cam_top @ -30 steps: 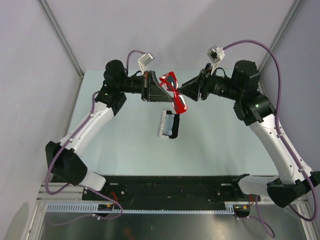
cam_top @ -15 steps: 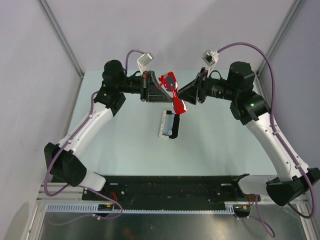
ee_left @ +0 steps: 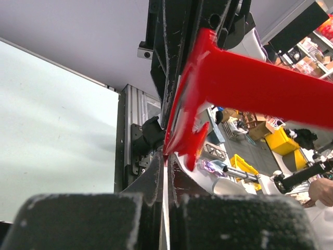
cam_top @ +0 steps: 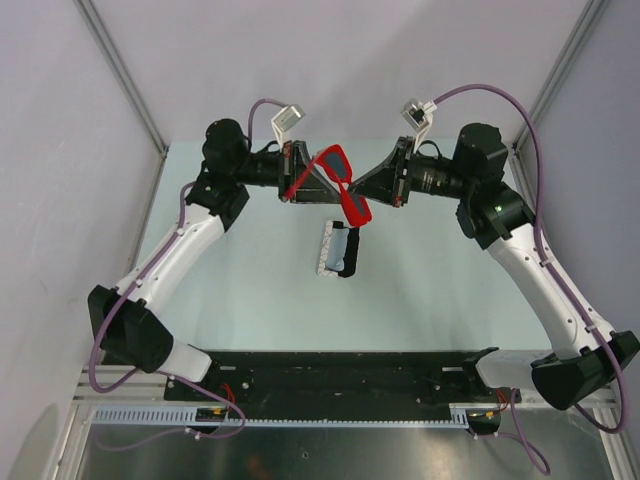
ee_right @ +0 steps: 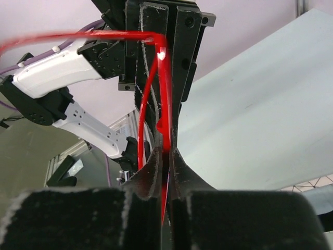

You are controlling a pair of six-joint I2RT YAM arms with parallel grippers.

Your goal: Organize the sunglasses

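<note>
- The sunglasses [cam_top: 343, 185] are held aloft above the desk [cam_top: 250, 270], between both arms.
- Left jaws clamp the red frame; right jaws pinch it near the bridge.
- Risk: opposed pulling could snap the thin hinge or drop them.

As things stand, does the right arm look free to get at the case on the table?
Probably not yet. Nothing covers the case, which lies just below, but the right gripper is shut on the sunglasses, which the left gripper grips too.
</note>
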